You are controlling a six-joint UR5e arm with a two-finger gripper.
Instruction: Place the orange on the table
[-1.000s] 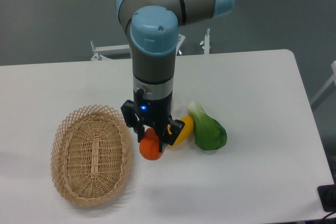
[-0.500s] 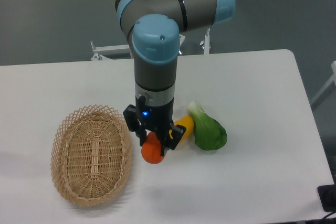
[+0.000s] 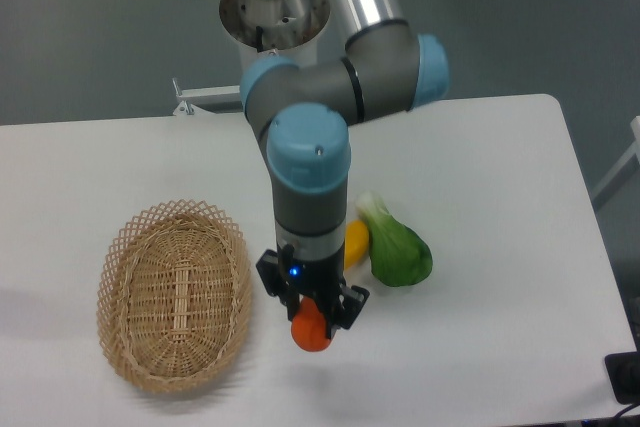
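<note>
The orange (image 3: pixel 312 332), a small round red-orange fruit, sits between the fingers of my gripper (image 3: pixel 313 325), which is shut on it. It hangs well above the white table (image 3: pixel 480 167), to the right of the basket and toward the front edge. The orange does not touch the tabletop. The arm's wrist stands upright above it and hides the top of the fruit.
An oval wicker basket (image 3: pixel 175 292) lies at the left, close to the gripper. A green vegetable (image 3: pixel 398 247) and an elongated yellow fruit (image 3: pixel 355 241) lie just behind and right of the gripper. The table's front edge is near.
The gripper, still holding the orange, has moved toward the front of the table and slightly right, away from the yellow fruit. The arm's upper links have swung forward.
</note>
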